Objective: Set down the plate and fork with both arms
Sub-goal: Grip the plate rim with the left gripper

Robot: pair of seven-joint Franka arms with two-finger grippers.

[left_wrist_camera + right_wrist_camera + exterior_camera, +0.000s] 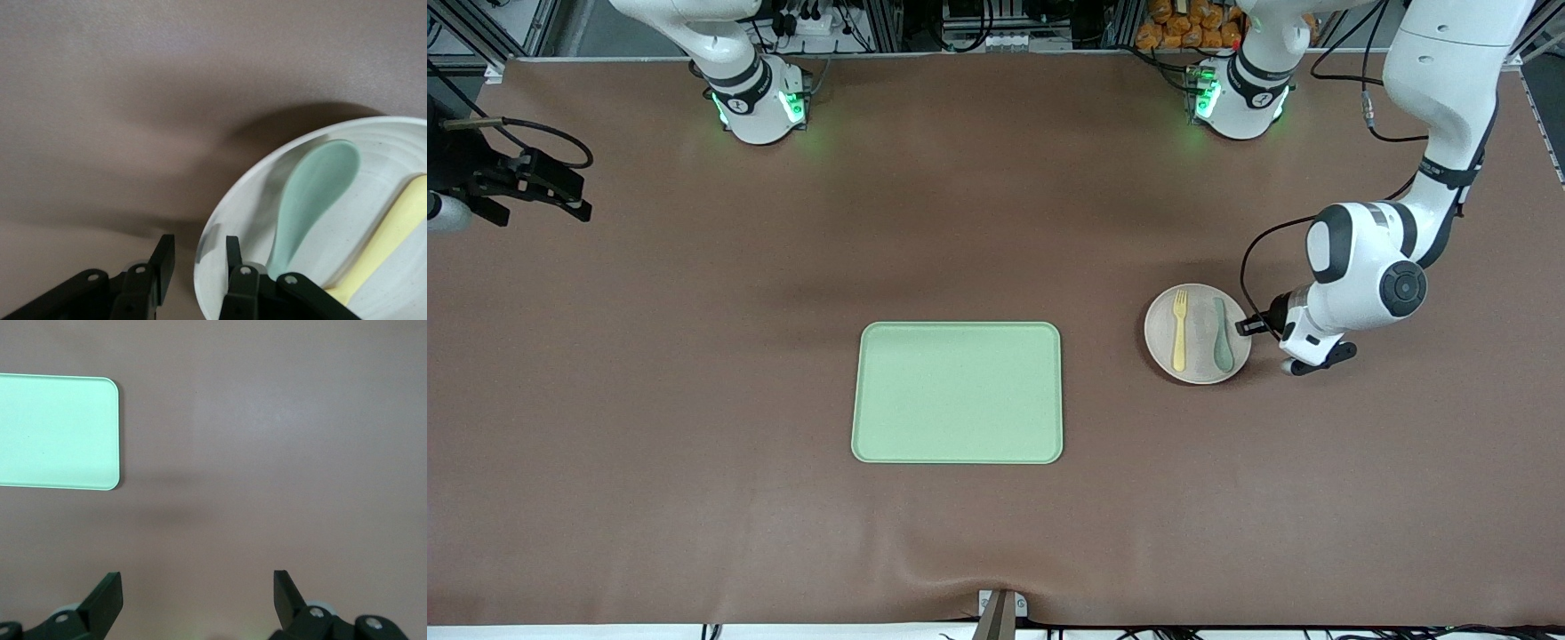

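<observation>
**Plate not yet lifted — left tool straddling its rim**

Nothing is sitting on the tray (958,392) yet, so the placing itself is all still to do. The plate (1197,334) is resting on the brown counter (694,498) toward the left arm's end, well apart from the tray, and it is carrying both the fork (1180,330) and a grey-green spoon (1221,333), lying side by side along its middle. By my reading, the grasp on the plate is only now being set up; lifting, carrying and setting down are left, and the fork still has to be dealt with.

The left tool (197,267) is sitting low at the plate's edge on the side toward the left arm's end of the counter. In the left wrist view its fingers (162,261) are standing one outside the rim and one just inside it, beside the spoon's handle end — a gap is still showing around the rim, so the jaws are open and not yet gripping.

The right tool (197,600) is waiting over bare counter at the right arm's end, jaws spread wide and holding nothing, with a corner of the tray showing in its view.
</observation>
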